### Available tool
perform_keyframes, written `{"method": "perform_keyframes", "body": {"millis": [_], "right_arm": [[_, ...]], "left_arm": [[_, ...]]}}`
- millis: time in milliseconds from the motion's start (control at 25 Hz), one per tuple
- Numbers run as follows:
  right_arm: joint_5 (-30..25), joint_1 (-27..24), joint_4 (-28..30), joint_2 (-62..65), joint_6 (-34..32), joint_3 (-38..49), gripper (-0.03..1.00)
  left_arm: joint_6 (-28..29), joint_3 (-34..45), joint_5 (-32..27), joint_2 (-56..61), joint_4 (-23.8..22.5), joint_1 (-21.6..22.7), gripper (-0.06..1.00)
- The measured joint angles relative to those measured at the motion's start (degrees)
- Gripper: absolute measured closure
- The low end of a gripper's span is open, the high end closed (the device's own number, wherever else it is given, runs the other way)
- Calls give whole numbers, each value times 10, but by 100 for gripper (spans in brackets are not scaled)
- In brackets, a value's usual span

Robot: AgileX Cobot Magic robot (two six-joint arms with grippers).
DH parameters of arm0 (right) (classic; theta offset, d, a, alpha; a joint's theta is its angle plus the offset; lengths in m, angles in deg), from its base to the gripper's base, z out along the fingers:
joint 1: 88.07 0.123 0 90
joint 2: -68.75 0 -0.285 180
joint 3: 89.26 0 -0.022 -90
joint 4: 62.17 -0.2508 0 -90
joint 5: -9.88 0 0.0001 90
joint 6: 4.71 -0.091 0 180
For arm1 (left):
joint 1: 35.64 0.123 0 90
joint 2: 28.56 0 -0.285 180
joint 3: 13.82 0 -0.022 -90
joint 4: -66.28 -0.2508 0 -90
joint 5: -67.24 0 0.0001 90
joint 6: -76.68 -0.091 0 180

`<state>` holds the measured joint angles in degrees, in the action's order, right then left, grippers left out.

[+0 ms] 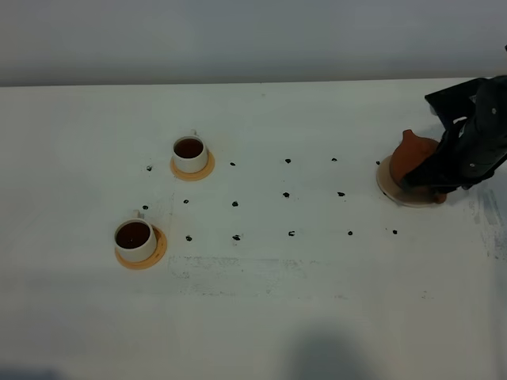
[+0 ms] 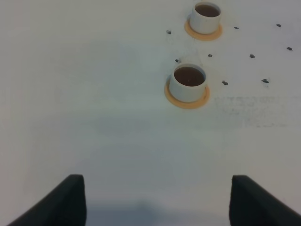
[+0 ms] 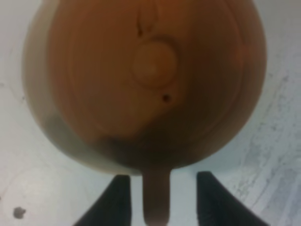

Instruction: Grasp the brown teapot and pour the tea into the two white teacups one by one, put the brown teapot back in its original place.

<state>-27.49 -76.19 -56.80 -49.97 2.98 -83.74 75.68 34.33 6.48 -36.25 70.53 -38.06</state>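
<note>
The round reddish-brown clay teapot [image 3: 150, 80] sits on the pale beige coaster [image 1: 388, 188]; its loop handle lies between the right gripper's [image 3: 157, 197] parted jaws, untouched.

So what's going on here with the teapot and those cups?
A two-armed robot is serving tea. Both cups on their orange saucers hold dark tea. The teapot sits on its pale coaster at the right, and the right gripper has its fingers either side of the handle, apart from it. The left gripper hangs open, holding nothing.
</note>
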Motion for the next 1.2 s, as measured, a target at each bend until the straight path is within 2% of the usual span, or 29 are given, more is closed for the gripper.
{"method": "perform_keyframes", "body": {"millis": [160, 440, 760, 960, 1200], "right_arm": [[-13, 2, 0, 65, -3, 0, 56], [-93, 2, 0, 207, -18, 14, 60], [-134, 2, 0, 382, -39, 126, 68], [-174, 2, 0, 492, -55, 191, 70], [-195, 2, -1, 617, -58, 275, 72]], "left_arm": [[0, 0, 0, 0, 0, 0, 34], [0, 0, 0, 0, 0, 0, 34], [0, 0, 0, 0, 0, 0, 34], [0, 0, 0, 0, 0, 0, 34], [0, 0, 0, 0, 0, 0, 34]]}}
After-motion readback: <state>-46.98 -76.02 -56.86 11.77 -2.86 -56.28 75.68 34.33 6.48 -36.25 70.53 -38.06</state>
